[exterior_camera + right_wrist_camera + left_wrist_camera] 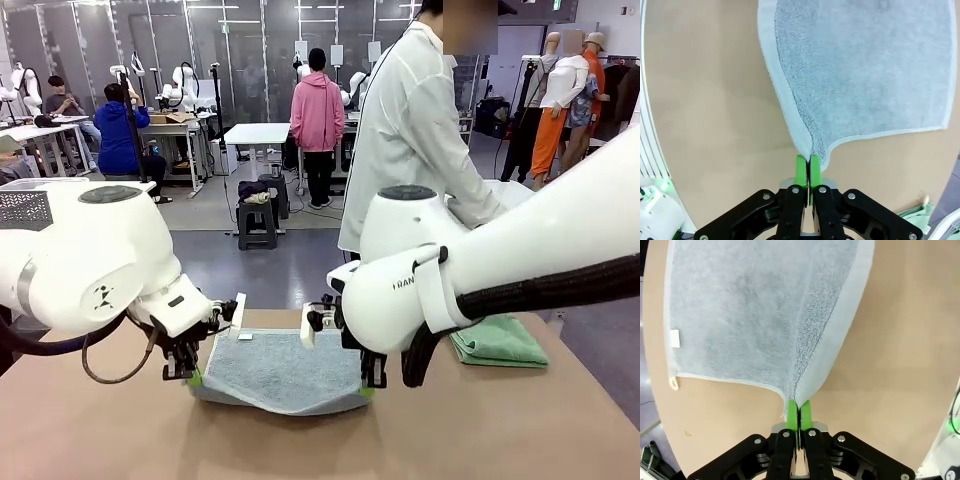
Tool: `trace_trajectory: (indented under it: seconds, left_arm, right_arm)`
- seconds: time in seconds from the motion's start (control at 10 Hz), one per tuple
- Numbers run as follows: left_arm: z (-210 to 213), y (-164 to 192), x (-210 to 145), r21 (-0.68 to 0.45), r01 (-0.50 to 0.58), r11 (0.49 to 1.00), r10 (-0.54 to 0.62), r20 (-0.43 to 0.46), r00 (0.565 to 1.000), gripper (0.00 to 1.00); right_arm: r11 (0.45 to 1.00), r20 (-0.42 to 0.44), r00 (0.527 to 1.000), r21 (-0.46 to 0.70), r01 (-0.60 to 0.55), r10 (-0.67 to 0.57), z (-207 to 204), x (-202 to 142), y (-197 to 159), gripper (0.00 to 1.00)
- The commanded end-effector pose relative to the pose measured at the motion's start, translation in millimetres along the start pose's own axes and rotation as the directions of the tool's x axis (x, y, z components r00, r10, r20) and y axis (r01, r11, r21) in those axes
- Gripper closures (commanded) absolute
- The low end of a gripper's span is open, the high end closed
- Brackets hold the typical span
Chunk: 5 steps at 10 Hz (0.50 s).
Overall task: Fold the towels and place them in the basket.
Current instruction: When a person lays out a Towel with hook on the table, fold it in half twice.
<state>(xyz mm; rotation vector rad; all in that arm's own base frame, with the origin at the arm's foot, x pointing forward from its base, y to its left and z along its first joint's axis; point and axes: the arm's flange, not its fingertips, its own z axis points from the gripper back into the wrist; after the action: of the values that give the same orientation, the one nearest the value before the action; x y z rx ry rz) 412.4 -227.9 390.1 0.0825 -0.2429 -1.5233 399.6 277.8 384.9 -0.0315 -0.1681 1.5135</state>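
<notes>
We see the light blue towel (285,368) spread on the tan table (500,430), its near edge raised off the surface. Our left gripper (190,374) pinches the towel's corner at 8 o'clock, and our right gripper (371,381) pinches the corner at 4 o'clock. A small white tag (243,338) sits near the towel's 11 o'clock corner. At 3 o'clock from it, apart from it, lies the mint green towel (498,340), folded flat. Towards 1 o'clock, beyond the table's far edge, a person (415,140) in a white coat stands side-on.
</notes>
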Motion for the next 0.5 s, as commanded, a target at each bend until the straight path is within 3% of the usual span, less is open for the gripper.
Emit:
trace_trajectory:
  seconds: [0.0, 0.2, 0.4]
  left_arm:
    - [6, 18, 2, -0.02, 0.028, 0.999, -0.028, -0.015, 0.999, 0.97]
    - [10, 29, 5, -0.002, 0.013, 1.0, -0.013, -0.025, 1.0, 0.97]
    - [7, 14, 4, 0.001, 0.0, 1.0, 0.0, 0.0, 1.0, 0.97]
  right_arm:
    - [1.0, -0.01, 1.0, 0.001, -0.018, 0.018, 7, 6, -14, 0.96]
    - [1.0, -0.001, 1.0, -0.019, -0.009, 0.009, 12, 11, -23, 0.96]
    - [1.0, 0.014, 1.0, -0.015, -0.003, 0.003, 14, 11, -15, 0.96]
